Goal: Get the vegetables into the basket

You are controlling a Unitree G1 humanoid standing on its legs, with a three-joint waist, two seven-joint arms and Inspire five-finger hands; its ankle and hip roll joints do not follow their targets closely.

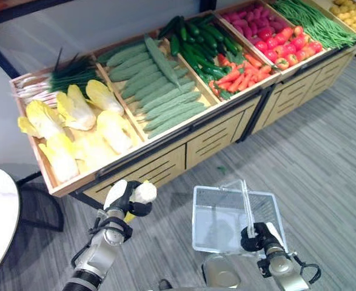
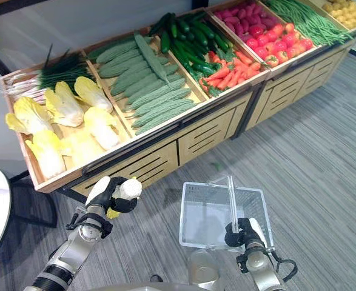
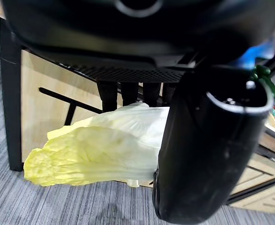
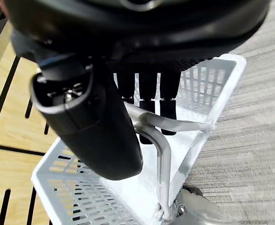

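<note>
Two head views down on stand [image 1: 165, 159] and basket [image 1: 209, 212]; wrist views close-up.

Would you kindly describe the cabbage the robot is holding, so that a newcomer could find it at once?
Start from the long wooden produce stand and look down to the grey floor in front of its leftmost bin. There the robot's left hand is curled round a pale yellow-white napa cabbage. Unlike the other yellow cabbages lying in the bin, this one is held off the stand, left of the white mesh basket.
</note>
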